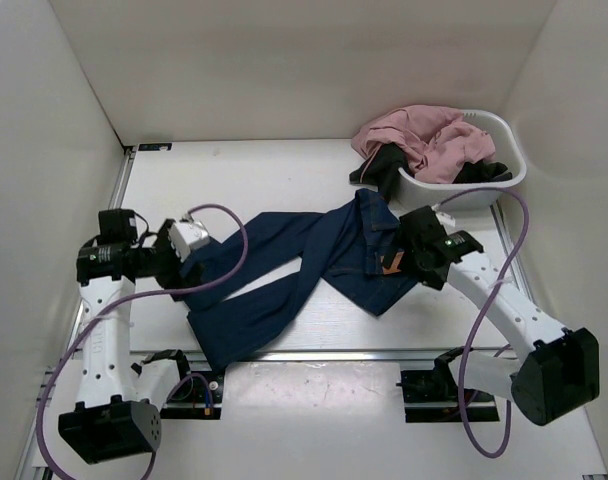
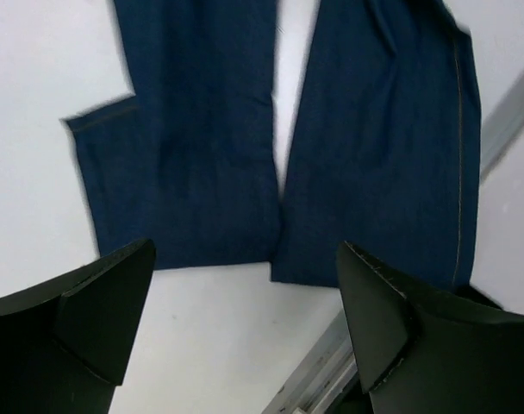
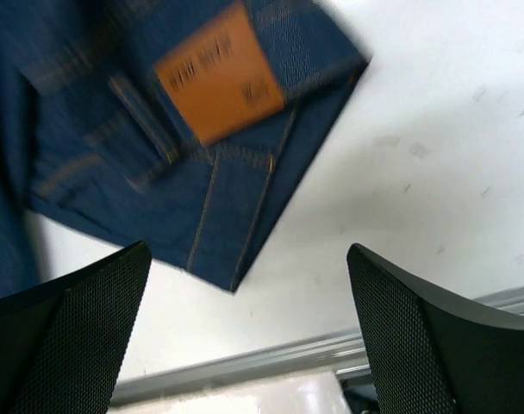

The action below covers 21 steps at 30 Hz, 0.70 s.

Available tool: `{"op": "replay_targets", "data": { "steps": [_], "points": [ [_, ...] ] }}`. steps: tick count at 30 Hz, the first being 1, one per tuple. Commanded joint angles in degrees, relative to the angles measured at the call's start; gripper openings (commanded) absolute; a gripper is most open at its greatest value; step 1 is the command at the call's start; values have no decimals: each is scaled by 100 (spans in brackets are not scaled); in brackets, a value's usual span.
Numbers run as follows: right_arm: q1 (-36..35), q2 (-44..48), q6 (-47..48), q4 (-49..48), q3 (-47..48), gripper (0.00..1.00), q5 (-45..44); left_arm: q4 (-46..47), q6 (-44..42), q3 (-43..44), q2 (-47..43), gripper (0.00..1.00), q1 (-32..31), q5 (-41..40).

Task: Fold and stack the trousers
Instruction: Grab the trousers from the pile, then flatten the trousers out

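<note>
The dark navy jeans [image 1: 304, 270] lie spread on the table, waistband to the right and legs running left and down-left. The orange-brown patch [image 1: 390, 262] shows at the waistband, and also in the right wrist view [image 3: 219, 73]. My left gripper [image 1: 189, 255] is open and empty above the leg ends [image 2: 193, 172]; bare table shows between its fingers [image 2: 98, 319]. My right gripper [image 1: 409, 262] is open and empty just above the waistband corner [image 3: 245, 233], its fingers [image 3: 417, 336] over bare table.
A white basket [image 1: 504, 185] at the back right holds a pink garment [image 1: 424, 140] and a small black garment [image 1: 384, 165]. A metal rail [image 1: 314, 355] runs along the table's near edge. White walls enclose the table on three sides.
</note>
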<state>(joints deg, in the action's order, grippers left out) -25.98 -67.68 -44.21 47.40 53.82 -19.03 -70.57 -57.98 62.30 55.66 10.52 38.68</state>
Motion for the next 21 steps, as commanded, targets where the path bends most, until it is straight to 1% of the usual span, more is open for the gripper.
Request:
{"op": "replay_targets", "data": {
  "steps": [1, 2, 3, 4, 5, 6, 7, 8, 9, 10, 11, 12, 13, 15, 16, 18, 19, 21],
  "points": [
    [-170, 149, -597, -546, -661, 99, 803, -467, -1152, -674, -397, 98, -68, 36],
    [-223, 219, -728, -669, -906, 99, 874, -467, -1581, -815, -502, 100, -68, -148],
    [-276, 220, -782, -749, -978, 99, 874, -328, -1785, -1060, -599, 100, -68, -263],
    [-276, 220, -783, -871, -1040, 99, 874, -187, -1918, -1175, -748, 100, -68, -395],
    [-276, 220, -783, -951, -1162, 99, 953, 23, -1858, -1255, -749, 100, -68, -735],
    [-276, 159, -783, -1126, -1164, 99, 1032, 695, -1597, -1256, -749, 100, -129, -939],
    [-276, 89, -722, -1188, -1242, 99, 1033, 1137, -1107, -1256, -584, 100, -130, -1184],
    [-276, 36, -721, -1189, -1243, 99, 1033, 1472, -188, -1134, -374, 100, -190, -1413],
    [-276, -51, -721, -1189, -1321, 99, 1033, 1623, 152, -654, -76, 100, -191, -1694],
    [-276, -52, -721, -1250, -1322, 99, 1033, 1494, 520, -310, 684, 100, -261, -1697],
    [-276, -131, -721, -1250, -1417, 99, 1033, 1389, 977, 33, 1057, 100, -340, -1697],
    [-276, -131, -721, -1372, -1505, 99, 1102, 1266, 1738, 341, 1409, 100, -654, -1697],
    [-276, -131, -721, -1600, -1715, 99, 1190, 1151, 2050, 814, 2004, 100, -892, -1758],
    [-276, -192, -721, -1795, -1884, 99, 1331, 1010, 2561, 1055, 2448, 100, -1428, -2125],
    [-276, -193, -721, -1935, -1884, 99, 1331, 1010, 2615, 1108, 2728, 100, -2039, -2188],
    [-276, -324, -721, -2076, -1963, 99, 1331, 1010, 2826, 1109, 2880, 100, -2649, -2241],
    [-276, -386, -721, -2137, -1963, 99, 1401, 1010, 2827, 1109, 2933, 100, -3174, -2146],
    [-276, -596, -721, -2322, -1963, 99, 1612, 1071, 2880, 1109, 3055, 100, -3521, -2092]
  ]
}}
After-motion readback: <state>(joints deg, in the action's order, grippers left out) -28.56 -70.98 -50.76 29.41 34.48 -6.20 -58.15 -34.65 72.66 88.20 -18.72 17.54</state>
